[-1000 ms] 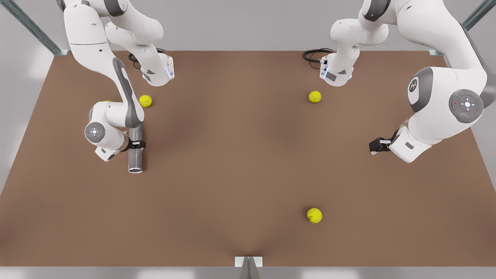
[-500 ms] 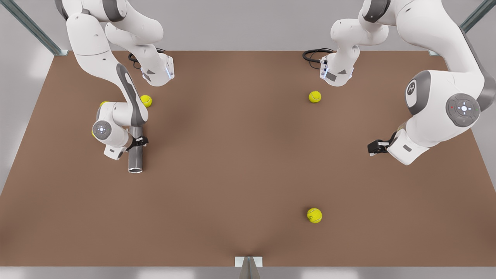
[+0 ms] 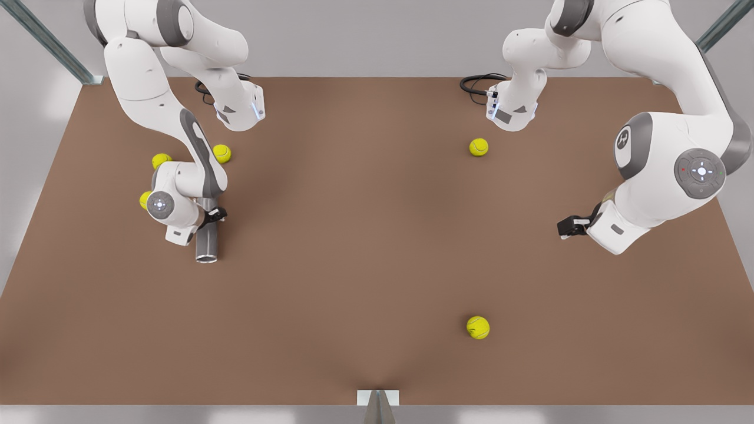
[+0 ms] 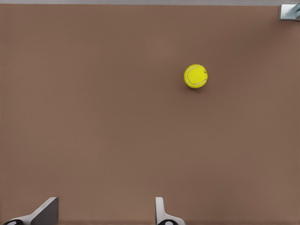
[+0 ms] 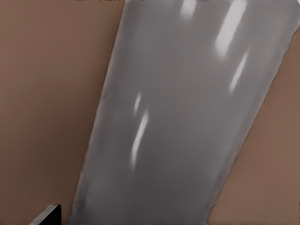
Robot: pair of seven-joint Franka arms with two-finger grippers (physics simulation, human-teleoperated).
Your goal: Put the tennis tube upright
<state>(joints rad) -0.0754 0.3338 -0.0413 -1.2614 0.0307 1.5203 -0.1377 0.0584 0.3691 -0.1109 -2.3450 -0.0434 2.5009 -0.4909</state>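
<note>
Front view: right pincer [image 3: 213, 215] is open at tennis tube [image 3: 207, 244].

Five tennis balls sit on the tabletop [image 3: 377, 282], counted in the front view against the one tennis tube [image 3: 207, 244] as landmark. Three cluster near the tube: one [image 3: 221, 153] just beyond its far end, one [image 3: 160, 160] beyond it toward the front view's left, and one [image 3: 144, 200] beside it on that same side (partly hidden by an arm). Two lie well apart from the tube toward the front view's right: one [image 3: 478, 146] farther back, one [image 3: 478, 327] nearer the front edge. There are two arms, each with one pincer.
</note>
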